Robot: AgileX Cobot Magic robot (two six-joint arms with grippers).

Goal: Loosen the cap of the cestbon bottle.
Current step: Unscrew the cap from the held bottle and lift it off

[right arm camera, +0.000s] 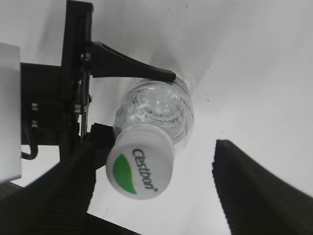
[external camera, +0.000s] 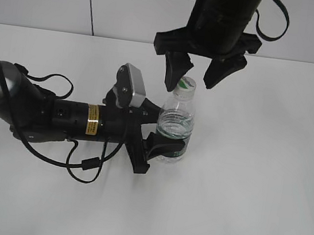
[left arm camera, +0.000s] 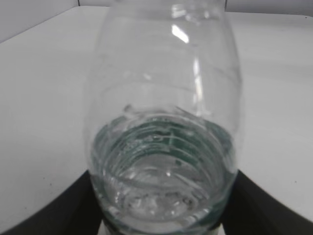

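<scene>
I look straight down on the cestbon bottle [right arm camera: 156, 110] standing on the white table [right arm camera: 254, 68]. Its cap [right arm camera: 140, 166] faces me, white with a green patch and the word Cestbon in dark script. My right gripper [right arm camera: 156, 196] hangs spread wide, one ribbed finger [right arm camera: 63, 188] just left of the cap, the other well apart on the right. The left gripper [right arm camera: 120, 100] clasps the bottle's body from the left

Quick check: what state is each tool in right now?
Left tool: closed on the cestbon bottle.
Right tool: open, above the cap, holding nothing.
</scene>
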